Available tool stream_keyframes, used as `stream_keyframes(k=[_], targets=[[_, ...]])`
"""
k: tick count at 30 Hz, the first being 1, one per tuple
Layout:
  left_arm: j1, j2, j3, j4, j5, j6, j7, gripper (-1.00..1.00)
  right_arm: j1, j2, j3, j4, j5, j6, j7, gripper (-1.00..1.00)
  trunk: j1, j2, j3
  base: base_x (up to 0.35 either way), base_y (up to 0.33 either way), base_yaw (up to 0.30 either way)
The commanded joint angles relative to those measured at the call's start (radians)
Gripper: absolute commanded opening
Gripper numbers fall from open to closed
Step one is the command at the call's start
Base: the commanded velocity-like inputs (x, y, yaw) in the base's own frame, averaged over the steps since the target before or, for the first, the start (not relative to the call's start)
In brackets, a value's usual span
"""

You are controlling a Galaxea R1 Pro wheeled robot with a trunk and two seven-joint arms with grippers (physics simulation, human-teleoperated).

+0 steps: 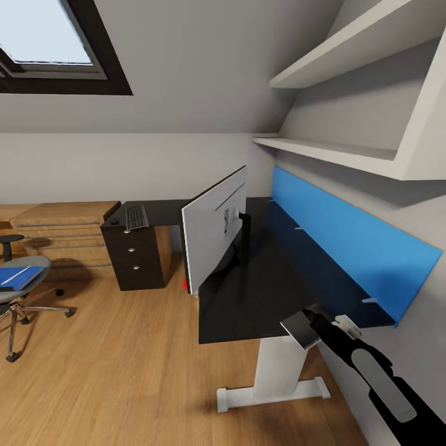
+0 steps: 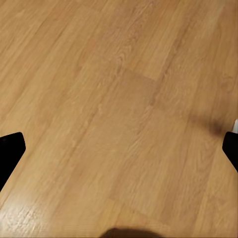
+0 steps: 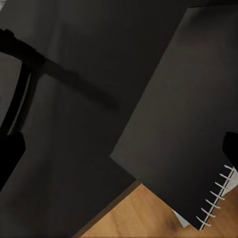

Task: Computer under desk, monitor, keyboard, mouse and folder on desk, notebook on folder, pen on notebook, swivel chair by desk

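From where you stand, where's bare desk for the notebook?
Bare desk top runs between the monitor stand and the blue panel, up to the near edge. The far wing is tighter: keyboard and mouse sit there. The right gripper is open above the notebook.

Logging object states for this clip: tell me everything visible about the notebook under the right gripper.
The notebook has a plain, matte black cover and a white spiral binding along one long edge. It is closed and lying under the open right gripper, on the near edge of the black desk, partly overhanging the wooden floor. In the head view its cover looks grey.
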Motion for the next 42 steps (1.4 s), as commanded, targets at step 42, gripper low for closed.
stream_keyframes(k=[42], targets=[[0.000, 0.000, -0.001, -0.003, 0.010, 0.004, 0.008, 1.00, -0.001, 0.001, -0.030, 0.084, -0.008, -0.004, 0.041, 1.00, 0.000, -0.001, -0.001, -0.039, 0.000, 0.000]])
